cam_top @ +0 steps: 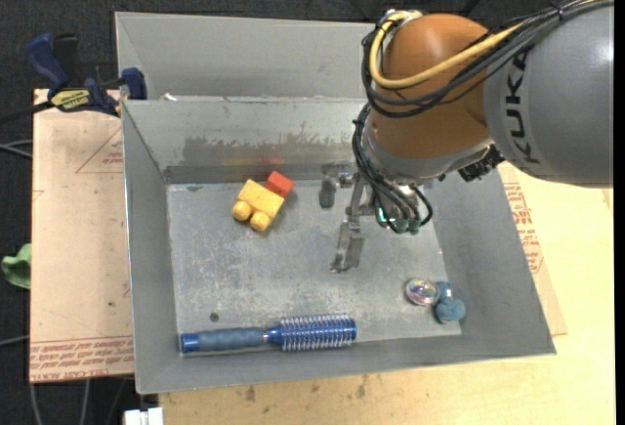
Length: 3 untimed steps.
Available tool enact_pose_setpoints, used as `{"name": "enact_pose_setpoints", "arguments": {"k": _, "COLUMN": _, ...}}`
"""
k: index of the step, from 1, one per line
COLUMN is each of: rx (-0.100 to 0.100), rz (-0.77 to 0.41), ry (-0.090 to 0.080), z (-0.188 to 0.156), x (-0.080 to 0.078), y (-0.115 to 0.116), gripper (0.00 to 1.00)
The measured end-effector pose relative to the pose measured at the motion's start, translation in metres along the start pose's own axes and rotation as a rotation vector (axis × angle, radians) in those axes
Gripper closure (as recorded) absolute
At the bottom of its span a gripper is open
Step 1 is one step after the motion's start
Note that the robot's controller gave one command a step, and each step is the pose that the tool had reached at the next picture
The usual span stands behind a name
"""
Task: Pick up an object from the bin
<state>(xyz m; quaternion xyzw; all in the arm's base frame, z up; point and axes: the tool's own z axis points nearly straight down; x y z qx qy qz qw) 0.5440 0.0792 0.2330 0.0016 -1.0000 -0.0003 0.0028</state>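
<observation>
Camera view | gripper above bare bin floor, mid-frame | grip state: can't tell | yellow block to its left

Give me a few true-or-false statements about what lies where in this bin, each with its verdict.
1. A blue hairbrush lies along the wall of the bin nearest the camera. True.
2. The yellow block sits in the bin's near right corner. False: it lies toward the far left, touching an orange block.
3. The end effector is over bare floor near the bin's middle. True.
4. The end effector touches the hairbrush. False: they are apart, with the brush nearer the camera.
5. A round shiny thing lies beside a small blue piece at the near right. True.
</observation>
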Motion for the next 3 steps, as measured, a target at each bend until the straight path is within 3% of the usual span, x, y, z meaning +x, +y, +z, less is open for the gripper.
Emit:
{"name": "enact_pose_setpoints", "arguments": {"k": 1, "rx": 0.0, "rz": -0.248, "ry": -0.002, "z": 0.134, "x": 0.063, "y": 0.028, "gripper": 0.0}}
{"name": "enact_pose_setpoints", "arguments": {"k": 2, "rx": 0.0, "rz": -0.246, "ry": -0.005, "z": 0.132, "x": 0.061, "y": 0.028, "gripper": 1.0}}
{"name": "enact_pose_setpoints", "arguments": {"k": 3, "rx": 0.0, "rz": -0.269, "ry": -0.016, "z": 0.009, "x": 0.044, "y": 0.021, "gripper": 1.0}}
